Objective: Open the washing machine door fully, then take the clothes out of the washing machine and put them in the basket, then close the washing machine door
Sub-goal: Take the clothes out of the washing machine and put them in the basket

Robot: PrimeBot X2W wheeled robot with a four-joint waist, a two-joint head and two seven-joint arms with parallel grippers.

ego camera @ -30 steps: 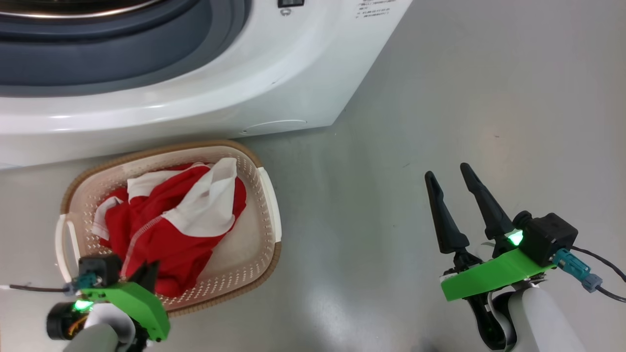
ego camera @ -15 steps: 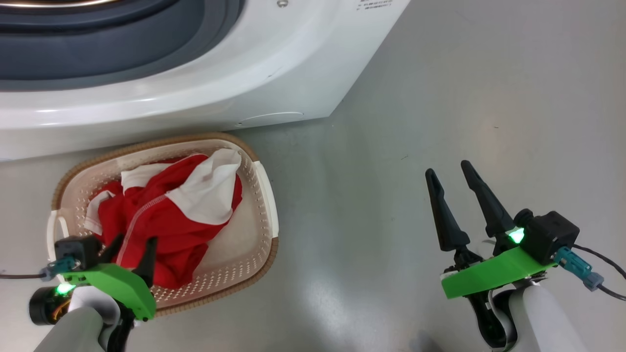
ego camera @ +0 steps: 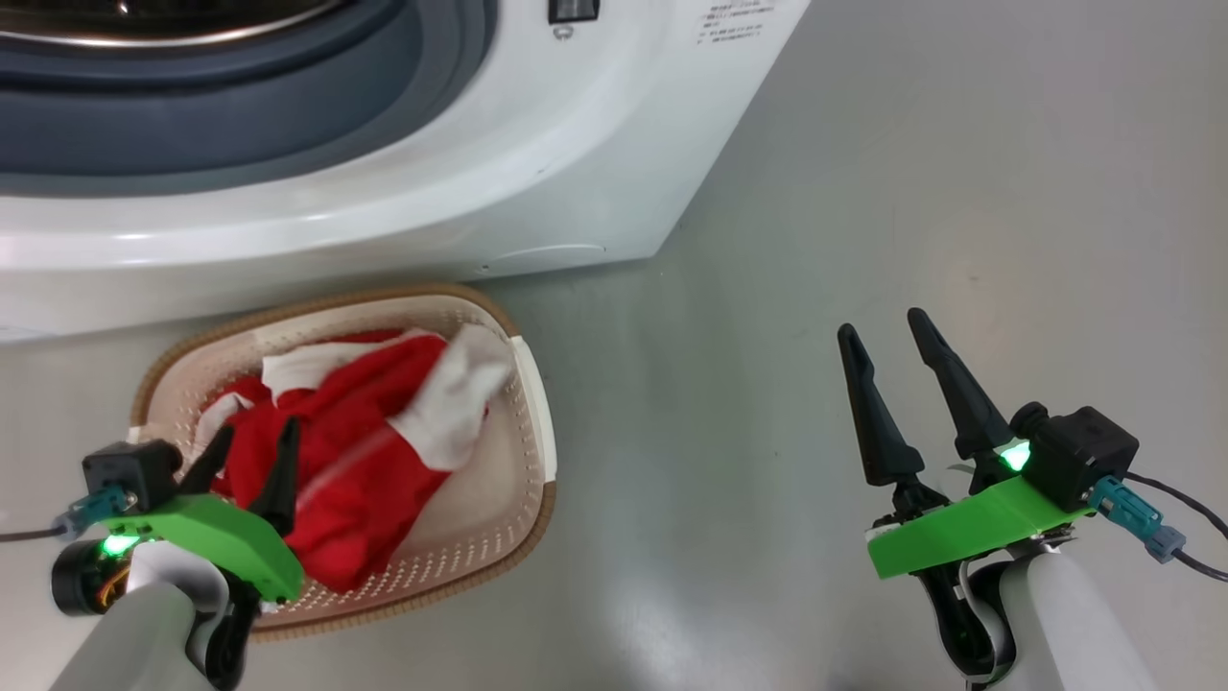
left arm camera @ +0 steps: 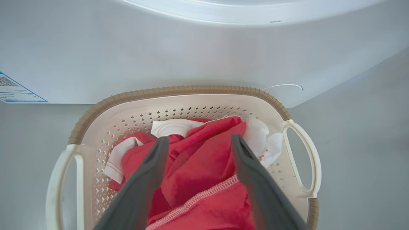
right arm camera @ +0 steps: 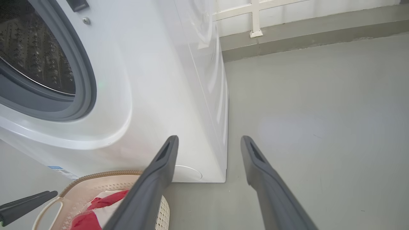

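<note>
The left gripper (left arm camera: 199, 138) hangs over the near end of the basket (left arm camera: 179, 90) with its two dark fingers spread wide apart and nothing clamped between them. In the left wrist view the fingers frame a fold of the clothes (left arm camera: 198, 166) below. Whether the fingertips touch the fabric cannot be told. The clothes, a red garment with white parts and a line of white stitching, lie bunched inside the basket. They fill most of it, and a white piece is pushed up against the wall on the basket's right-hand side. In the head view the fabric looks smeared and soft-edged. The basket is cream, perforated and brown-rimmed, with a pale handle at each end, and it stands on the grey floor (ego camera: 863, 192). Just beyond the basket's far rim rises the white front of the washing machine (ego camera: 384, 211), close to the rim but apart from it. A blue label sticker (left arm camera: 16, 92) sits low on that front, beyond the basket's far left corner. Higher above the basket the grey rubber ring (right arm camera: 86, 80) circles the mouth of the perforated steel drum (right arm camera: 32, 54). Well to the right of the basket, over bare floor, the right gripper (ego camera: 881, 321) hangs with its fingers parted wide and empty, pointing past the machine's front corner.
</note>
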